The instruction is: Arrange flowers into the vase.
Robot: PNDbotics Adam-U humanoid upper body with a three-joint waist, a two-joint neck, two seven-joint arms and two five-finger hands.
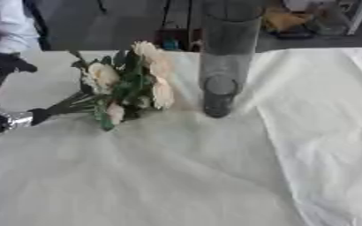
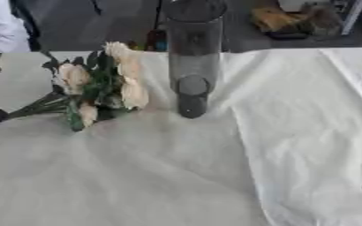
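On white cloth [image 1: 215, 176], left robot hand [image 1: 6, 119] open at flower stems, vase [image 1: 224, 57] beside.

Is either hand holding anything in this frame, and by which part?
The left hand holds nothing; it is open at the stem ends of the bouquet of cream flowers. The right hand barely shows; whether it holds anything cannot be told.

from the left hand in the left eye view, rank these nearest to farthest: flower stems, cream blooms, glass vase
Measured from the left hand at the left edge:
1. Flower stems, running right up to the hand's fingers.
2. Cream blooms, up and right of the stems, left of centre.
3. Glass vase, upright at centre, beyond the blooms.
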